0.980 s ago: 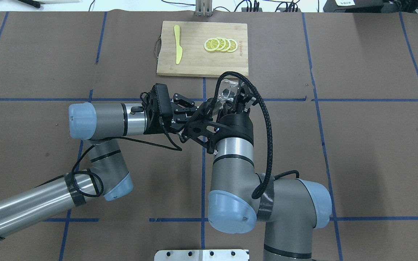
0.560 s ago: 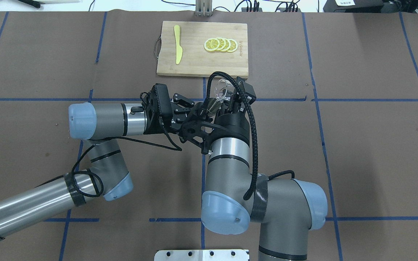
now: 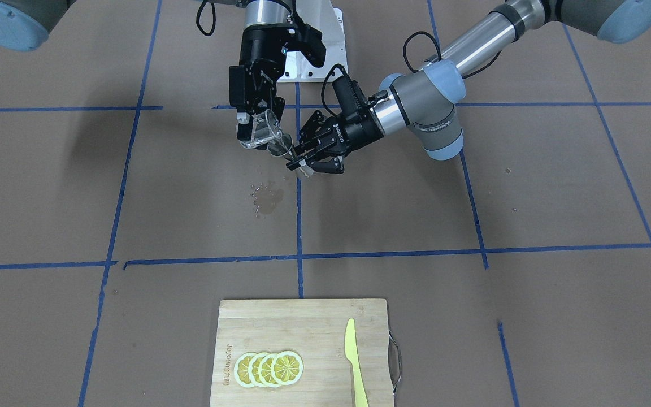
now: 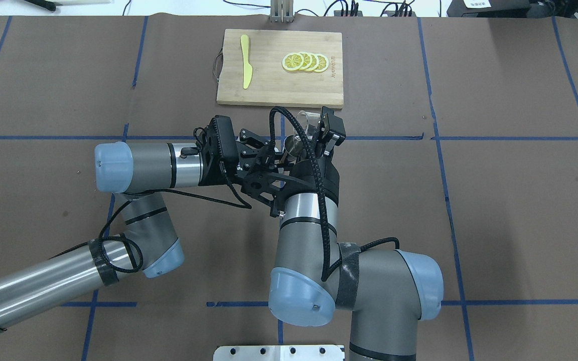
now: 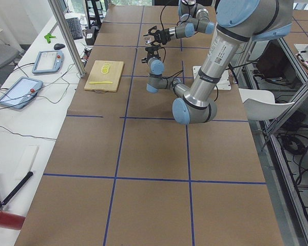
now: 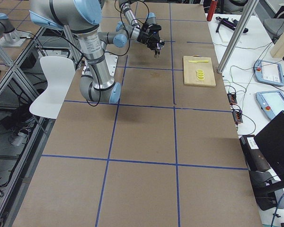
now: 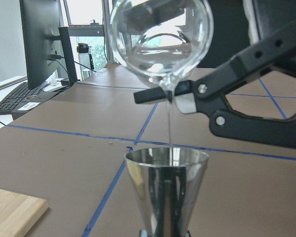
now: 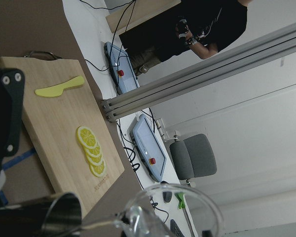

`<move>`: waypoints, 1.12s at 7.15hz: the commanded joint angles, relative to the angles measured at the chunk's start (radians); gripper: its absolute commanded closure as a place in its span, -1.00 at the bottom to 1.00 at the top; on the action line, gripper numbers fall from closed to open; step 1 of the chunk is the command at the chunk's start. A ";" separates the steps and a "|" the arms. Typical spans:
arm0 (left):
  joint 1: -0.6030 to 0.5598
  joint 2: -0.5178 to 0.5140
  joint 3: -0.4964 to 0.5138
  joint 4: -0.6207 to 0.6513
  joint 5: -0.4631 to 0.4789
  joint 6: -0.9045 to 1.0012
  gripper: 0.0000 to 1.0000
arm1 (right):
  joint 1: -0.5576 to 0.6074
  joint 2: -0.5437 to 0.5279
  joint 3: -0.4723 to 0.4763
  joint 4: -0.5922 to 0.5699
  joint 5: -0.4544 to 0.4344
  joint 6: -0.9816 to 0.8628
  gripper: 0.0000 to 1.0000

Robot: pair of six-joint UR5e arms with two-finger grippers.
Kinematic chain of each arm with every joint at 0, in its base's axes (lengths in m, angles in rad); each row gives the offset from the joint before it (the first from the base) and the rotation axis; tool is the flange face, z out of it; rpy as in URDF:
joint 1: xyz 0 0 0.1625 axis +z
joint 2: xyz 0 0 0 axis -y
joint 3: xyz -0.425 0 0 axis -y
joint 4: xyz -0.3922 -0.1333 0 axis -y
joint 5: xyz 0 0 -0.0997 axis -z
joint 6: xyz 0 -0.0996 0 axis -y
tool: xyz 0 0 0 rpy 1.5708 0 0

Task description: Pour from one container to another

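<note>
The right arm has rolled its wrist further, tipping the clear glass beaker (image 7: 160,44) clamped in the right gripper (image 3: 253,130). Just below those fingers, water streams into the conical steel jigger (image 7: 165,190), which is gripped tight between the left gripper (image 3: 302,164) fingers.

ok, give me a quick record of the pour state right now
stage: pouring, stream visible
source: glass, tilted, in right end effector
target: jigger, upright, in left end effector
stream end: inside jigger rim
spill: wet patch on table
unused: board with lemon slices and knife
</note>
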 commanded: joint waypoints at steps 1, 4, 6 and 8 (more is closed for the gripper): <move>0.000 -0.001 0.000 0.001 0.000 0.000 1.00 | 0.000 0.002 -0.008 -0.004 -0.018 -0.040 1.00; 0.000 -0.001 -0.002 0.001 0.000 0.000 1.00 | 0.001 0.002 -0.009 -0.010 -0.037 -0.112 1.00; 0.000 -0.001 -0.002 0.001 0.000 0.000 1.00 | 0.001 0.002 -0.009 -0.011 -0.049 -0.154 1.00; 0.000 0.000 -0.002 0.001 -0.002 0.000 1.00 | 0.003 0.003 -0.008 -0.027 -0.049 -0.180 1.00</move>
